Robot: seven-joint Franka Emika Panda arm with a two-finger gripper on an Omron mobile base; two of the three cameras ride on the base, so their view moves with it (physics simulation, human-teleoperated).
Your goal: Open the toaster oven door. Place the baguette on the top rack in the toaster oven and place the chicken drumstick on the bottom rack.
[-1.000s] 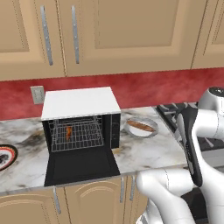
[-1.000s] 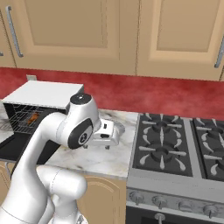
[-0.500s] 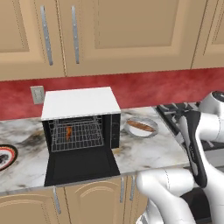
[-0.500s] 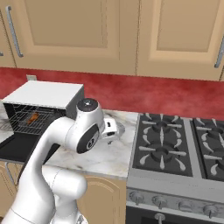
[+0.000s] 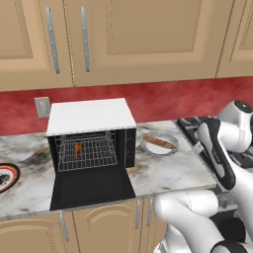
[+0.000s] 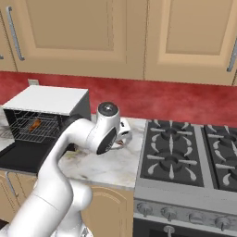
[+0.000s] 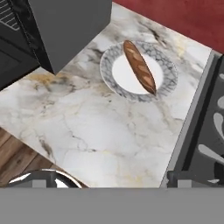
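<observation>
1. The toaster oven [image 5: 91, 133] is standing on the left of the marble table [image 5: 163, 170], with the toaster oven door [image 5: 91, 187] lying folded down flat in front of it, so the opening step is being judged as done.
2. A small reddish-orange piece, taken to be the chicken drumstick [image 5: 78, 148], is being seen behind the wire grid inside the cavity; which rack is carrying it cannot be told.
3. The baguette [image 7: 139, 66] is lying slantwise across a patterned plate [image 7: 109, 72] just to the right of the oven, near the stove [image 6: 185, 152].
4. The loaf is being judged light, stiff and crusty, with little slip, though brittle under a hard squeeze. A hold across its narrow middle is being advised, where it is balancing best and is lifted clear of the plate's rim.
5. The pincer is being held above the table with its jaws spread wide and nothing between them; its tips themselves are not being made out in the hand view.
6. Between the plate and the oven mouth, the oven's right side wall and the lowered door are being judged the main obstacles: the long loaf is needing to be turned and carried round the front corner before being slid onto the top rack [image 5: 88, 143].
7. At the far left edge, another patterned dish [image 5: 6, 177] is resting well apart from the work.
</observation>
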